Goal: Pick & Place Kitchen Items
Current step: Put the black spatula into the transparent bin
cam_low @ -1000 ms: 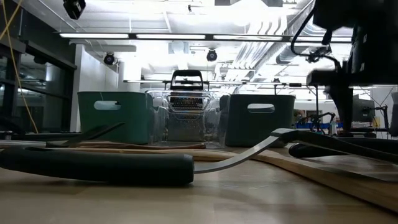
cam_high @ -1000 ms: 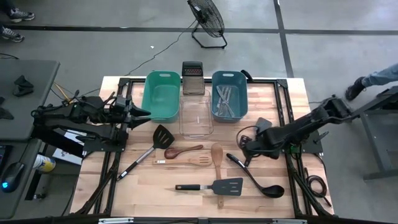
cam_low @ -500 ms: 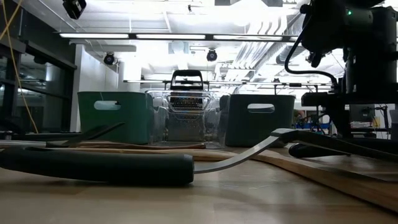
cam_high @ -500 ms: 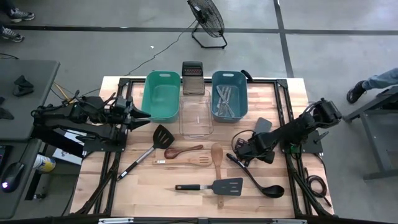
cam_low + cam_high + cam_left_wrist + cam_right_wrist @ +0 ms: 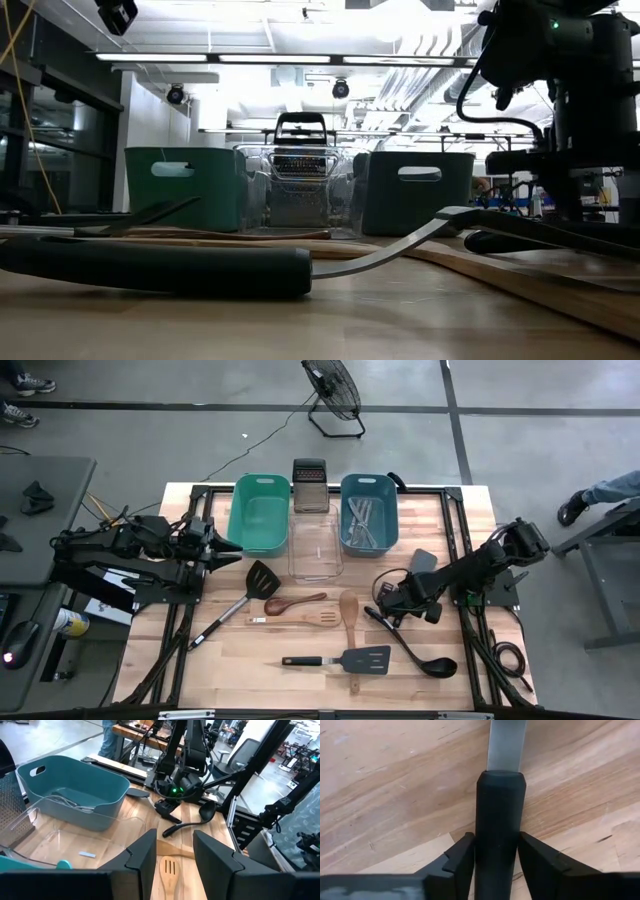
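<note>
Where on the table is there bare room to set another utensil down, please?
Bare wood runs along the front edge left of the black turner, and at the front right corner past the ladle. The middle, around the wooden spoons, is crowded; the right hand works there.

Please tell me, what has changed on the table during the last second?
The right gripper came down onto the black ladle, its fingers now around the handle end. The left gripper kept waiting beside the teal tub. All utensils stayed where they were.
</note>
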Robot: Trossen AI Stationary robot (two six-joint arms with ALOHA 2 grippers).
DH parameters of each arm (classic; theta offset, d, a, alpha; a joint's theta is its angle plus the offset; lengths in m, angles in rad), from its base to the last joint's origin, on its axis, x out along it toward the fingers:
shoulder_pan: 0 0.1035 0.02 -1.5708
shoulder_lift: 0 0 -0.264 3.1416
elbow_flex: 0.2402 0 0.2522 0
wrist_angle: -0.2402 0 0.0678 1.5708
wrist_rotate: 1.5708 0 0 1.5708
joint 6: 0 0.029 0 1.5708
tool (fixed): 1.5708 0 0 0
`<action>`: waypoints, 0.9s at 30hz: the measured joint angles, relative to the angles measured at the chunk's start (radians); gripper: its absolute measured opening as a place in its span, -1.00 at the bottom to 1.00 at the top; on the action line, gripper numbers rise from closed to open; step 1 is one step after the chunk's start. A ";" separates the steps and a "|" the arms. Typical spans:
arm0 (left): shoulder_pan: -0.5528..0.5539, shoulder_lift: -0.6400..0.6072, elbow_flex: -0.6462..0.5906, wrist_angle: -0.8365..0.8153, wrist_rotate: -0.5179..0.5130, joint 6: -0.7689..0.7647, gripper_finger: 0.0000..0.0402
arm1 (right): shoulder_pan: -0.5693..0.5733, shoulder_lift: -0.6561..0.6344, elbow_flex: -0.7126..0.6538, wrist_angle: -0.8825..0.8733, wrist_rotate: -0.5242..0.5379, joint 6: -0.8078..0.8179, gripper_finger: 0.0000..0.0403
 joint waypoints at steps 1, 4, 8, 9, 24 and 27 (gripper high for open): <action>0.000 0.000 0.000 0.000 0.000 0.000 -0.37 | 0.000 0.000 0.000 0.000 -0.003 -0.001 -0.37; 0.000 0.000 0.000 0.000 0.001 0.000 -0.37 | 0.000 0.000 0.000 -0.001 -0.009 -0.004 -0.45; 0.000 0.000 0.000 -0.001 0.002 0.000 -0.37 | 0.000 0.000 0.000 -0.002 -0.016 -0.008 -0.50; 0.000 0.000 0.000 -0.002 0.003 0.000 -0.37 | 0.000 -0.001 0.000 -0.003 -0.017 -0.010 -0.50; 0.000 0.000 0.000 0.000 0.022 0.000 -0.37 | 0.014 -0.108 -0.010 -0.101 -0.015 -0.005 -0.50; 0.000 0.000 0.000 0.000 0.022 0.000 -0.37 | 0.030 -0.112 -0.010 -0.101 -0.002 -0.005 -0.51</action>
